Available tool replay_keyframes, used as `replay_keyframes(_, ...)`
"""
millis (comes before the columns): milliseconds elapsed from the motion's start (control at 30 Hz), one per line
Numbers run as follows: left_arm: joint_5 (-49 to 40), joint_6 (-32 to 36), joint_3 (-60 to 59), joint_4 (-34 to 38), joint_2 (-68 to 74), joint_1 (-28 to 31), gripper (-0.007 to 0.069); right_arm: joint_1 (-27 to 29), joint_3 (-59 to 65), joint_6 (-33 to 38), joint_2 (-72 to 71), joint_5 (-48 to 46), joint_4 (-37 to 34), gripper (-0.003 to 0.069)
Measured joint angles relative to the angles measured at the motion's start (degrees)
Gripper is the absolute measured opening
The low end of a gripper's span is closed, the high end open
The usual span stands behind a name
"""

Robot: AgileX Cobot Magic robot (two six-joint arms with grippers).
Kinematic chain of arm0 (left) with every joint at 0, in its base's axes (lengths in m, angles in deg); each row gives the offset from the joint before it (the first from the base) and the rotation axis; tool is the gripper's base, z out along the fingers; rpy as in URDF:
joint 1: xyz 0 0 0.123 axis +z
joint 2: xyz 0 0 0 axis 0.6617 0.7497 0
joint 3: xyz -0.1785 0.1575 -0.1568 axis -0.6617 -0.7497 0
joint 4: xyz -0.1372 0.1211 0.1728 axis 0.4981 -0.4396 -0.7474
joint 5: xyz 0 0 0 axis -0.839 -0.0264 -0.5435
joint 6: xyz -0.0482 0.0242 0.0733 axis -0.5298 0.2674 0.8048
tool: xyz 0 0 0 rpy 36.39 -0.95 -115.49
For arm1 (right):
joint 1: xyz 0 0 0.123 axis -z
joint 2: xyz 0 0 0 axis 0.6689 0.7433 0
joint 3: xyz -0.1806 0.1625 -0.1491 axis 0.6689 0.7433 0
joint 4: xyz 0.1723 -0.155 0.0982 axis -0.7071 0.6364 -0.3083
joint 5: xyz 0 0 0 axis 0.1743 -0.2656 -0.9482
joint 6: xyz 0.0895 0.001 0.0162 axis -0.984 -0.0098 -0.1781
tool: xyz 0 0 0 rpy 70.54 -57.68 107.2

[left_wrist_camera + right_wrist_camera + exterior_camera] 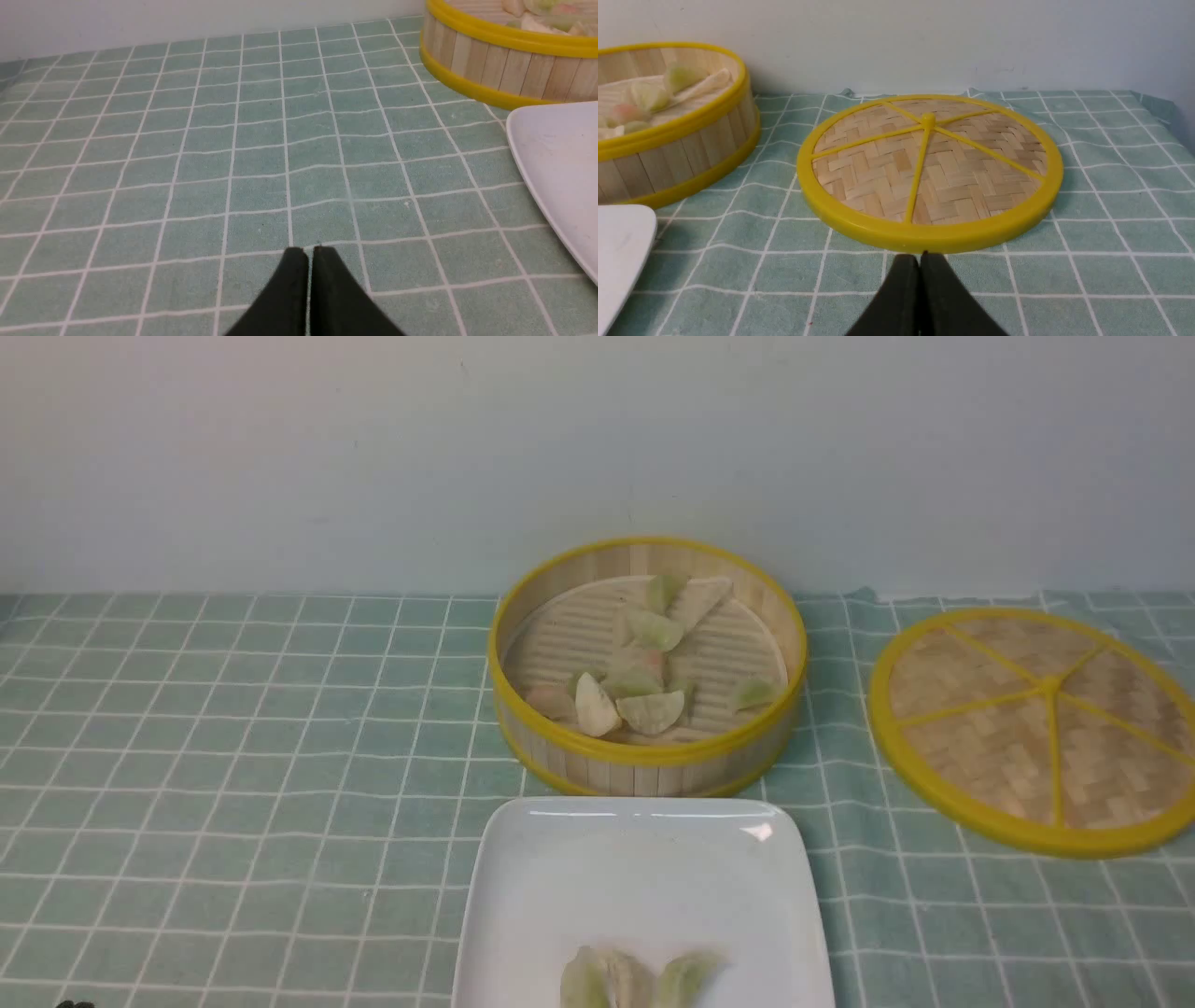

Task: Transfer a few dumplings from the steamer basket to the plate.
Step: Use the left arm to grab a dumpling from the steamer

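Dumplings (635, 686) fill the steamer basket (644, 756) at centre; a few more lie on the plate (644, 859) just in front; woven lid (1036, 728) to the right; left gripper (310, 253) and right gripper (920, 255) pinched closed, empty, above the checked cloth (233, 756).

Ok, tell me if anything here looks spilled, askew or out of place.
Nothing stands out. The dumplings all lie in the steamer basket or on the plate, none on the cloth. The woven lid lies flat beside the basket.
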Motion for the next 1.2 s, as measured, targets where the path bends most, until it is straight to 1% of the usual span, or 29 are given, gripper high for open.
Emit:
replay_keyframes(567, 0.1, 0.0, 0.0, -0.1, 0.0, 0.0, -0.0006, 0.0, 0.0, 0.0, 0.0, 0.0, 0.0, -0.0013)
replay_keyframes(633, 1.2, 0.0, -0.1, 0.4, 0.0, 0.0, -0.0006, 0.0, 0.0, 0.0, 0.0, 0.0, 0.0, -0.0013)
replay_keyframes(700, 4.9, -0.2, -0.2, 2.2, 0.0, 0.0, -0.0006, 0.0, 0.0, 0.0, 0.0, 0.0, 0.0, -0.0013)
replay_keyframes(733, 8.1, -0.7, -0.2, 3.8, 0.0, 0.0, -0.0006, 0.0, 0.0, 0.0, 0.0, 0.0, 0.0, -0.0013)
replay_keyframes(800, 15.0, -2.7, -0.2, 7.6, 0.0, 0.0, -0.0006, 0.0, 0.0, 0.0, 0.0, 0.0, 0.0, -0.0013)
replay_keyframes(833, 21.2, -4.6, -0.2, 10.7, 0.0, 0.0, -0.0006, 0.0, 0.0, 0.0, 0.0, 0.0, 0.0, -0.0013)
replay_keyframes(867, 21.2, -5.0, -0.2, 11.2, 0.0, 0.0, -0.0006, 0.0, 0.0, 0.0, 0.0, 0.0, 0.0, -0.0013)
replay_keyframes(933, 34.0, -10.1, -0.2, 18.2, 0.0, 0.0, -0.0006, 0.0, 0.0, 0.0, 0.0, 0.1, 0.0, -0.0013)
replay_keyframes(967, 34.9, -10.8, -0.2, 18.6, 0.0, 0.0, -0.0006, 0.0, 0.0, -0.1, 0.0, 0.1, 0.0, -0.0013)
replay_keyframes(1000, 40.9, -13.6, -0.2, 21.0, 0.0, 0.0, -0.0006, 0.0, 0.2, -0.5, 0.0, 1.4, -0.9, -0.0013)
replay_keyframes(1033, 44.3, -15.9, 0.3, 22.1, 0.0, 0.0, -0.0006, 0.0, 0.5, -1.7, 0.0, 3.2, -2.8, -0.0013)
replay_keyframes(1100, 45.0, -17.8, 2.4, 22.6, 0.0, 0.0, -0.0006, 0.0, 0.6, -3.3, 0.0, 5.9, -6.2, -0.0013)
replay_keyframes(1133, 44.0, -19.0, 4.9, 22.6, 0.0, 0.0, -0.0006, -0.1, 0.6, -6.1, 0.0, 10.1, -11.3, -0.0013)
replay_keyframes(1167, 40.3, -19.4, 9.7, 22.0, 0.4, 0.0, -0.0006, -0.1, 0.6, -8.7, 0.0, 13.9, -16.0, -0.0013)
replay_keyframes(1200, 39.6, -19.4, 11.4, 21.5, 0.7, 0.0, -0.0006, -0.1, 0.6, -9.6, 0.0, 14.4, -16.8, -0.0013)
